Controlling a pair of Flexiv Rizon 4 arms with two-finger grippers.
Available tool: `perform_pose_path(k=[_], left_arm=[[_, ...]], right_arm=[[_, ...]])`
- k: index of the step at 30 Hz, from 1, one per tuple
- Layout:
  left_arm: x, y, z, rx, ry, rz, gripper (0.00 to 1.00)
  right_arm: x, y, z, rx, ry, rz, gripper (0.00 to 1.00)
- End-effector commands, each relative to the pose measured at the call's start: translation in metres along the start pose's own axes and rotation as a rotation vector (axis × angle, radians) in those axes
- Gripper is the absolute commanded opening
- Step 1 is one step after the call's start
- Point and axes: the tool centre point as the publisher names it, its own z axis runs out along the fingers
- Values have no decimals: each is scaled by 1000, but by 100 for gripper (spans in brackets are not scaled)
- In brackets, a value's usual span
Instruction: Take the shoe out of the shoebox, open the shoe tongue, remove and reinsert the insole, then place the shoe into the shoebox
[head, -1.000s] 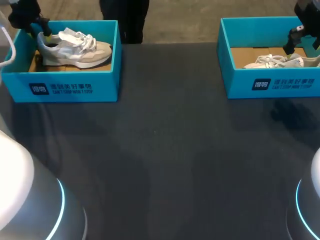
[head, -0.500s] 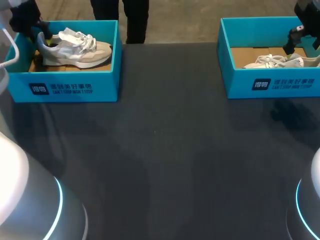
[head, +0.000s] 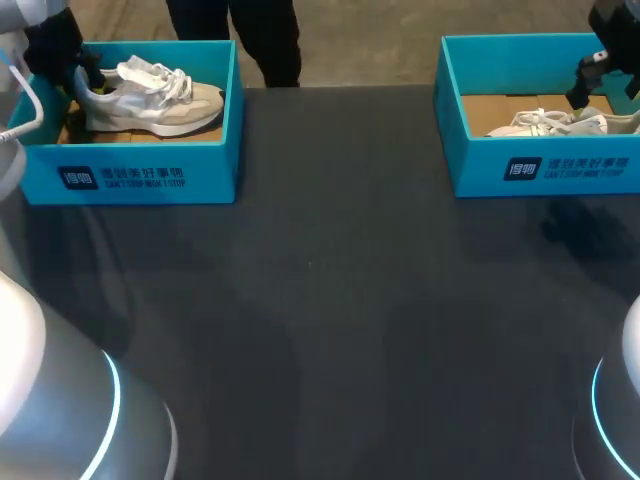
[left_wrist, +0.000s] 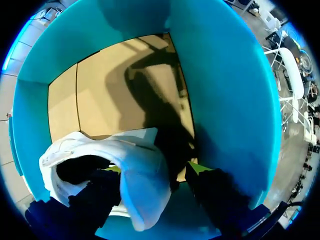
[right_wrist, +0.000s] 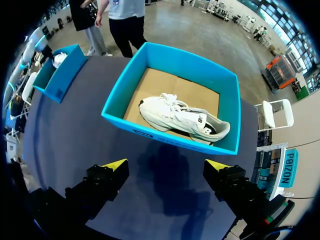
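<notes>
A grey and beige shoe (head: 150, 100) with white laces lies in the left teal shoebox (head: 130, 175), toe to the right. My left gripper (head: 85, 75) is down in that box at the shoe's heel. In the left wrist view the pale heel (left_wrist: 142, 185) sits between its open fingers (left_wrist: 155, 170): one finger is over the shoe's collar, and a small dark gap separates the other from the heel. A white shoe (right_wrist: 182, 117) lies in the right shoebox (right_wrist: 165, 137). My right gripper (right_wrist: 165, 170) hangs wide open, high above that box's near side, holding nothing (head: 592, 82).
The two shoeboxes stand at the table's far left and far right (head: 540, 170). Dark tabletop (head: 330, 300) stretches between and in front of them. A person stands just behind the table's far edge near the left box, not reaching over it.
My left arm has moved slightly down; its gripper stays at the heel. The right arm has not moved.
</notes>
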Motion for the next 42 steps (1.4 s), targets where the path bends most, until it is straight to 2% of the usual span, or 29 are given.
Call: perform_pose_path(k=[1,4,5,6,9,11,15,18,19,20,22,24,28,31,39,42], left_arm=[[8,16,9,60,-16,-3,72],[8,16,12,70,-15,-9,68],[9,16,12,72,-16,-10,63],[9,16,13,75,-17,-12,54],[11,14,13,82,-20,-13,42],[12,13,13,94,-22,-8,37],[14,10,12,98,-15,-10,35],[17,9,10,106,-5,-10,27],[18,8,9,109,1,-10,22],[19,8,8,108,2,-10,13],[22,9,6,106,10,-15,10],[24,9,2,103,13,-28,0],[26,8,-14,100,9,-38,0],[26,6,-31,96,59,-70,0],[30,-1,-86,80,36,-168,0],[29,-4,-100,79,33,-176,0]], right_arm=[[0,0,0,-1,-1,1,100],[0,0,0,-1,-1,1,100],[0,0,0,-1,-1,1,100],[0,0,0,-1,-1,1,100],[0,0,0,-1,-1,1,100],[0,0,0,-1,-1,1,100],[0,0,0,-1,-1,1,100],[0,0,0,-1,-1,1,100],[0,0,0,-1,-1,1,100],[0,0,0,-1,-1,1,100],[0,0,0,-1,-1,1,100],[0,0,0,-1,-1,1,100],[0,0,0,-1,-1,1,100],[0,0,0,-1,-1,1,100],[0,0,0,-1,-1,1,100],[0,0,0,-1,-1,1,100]])
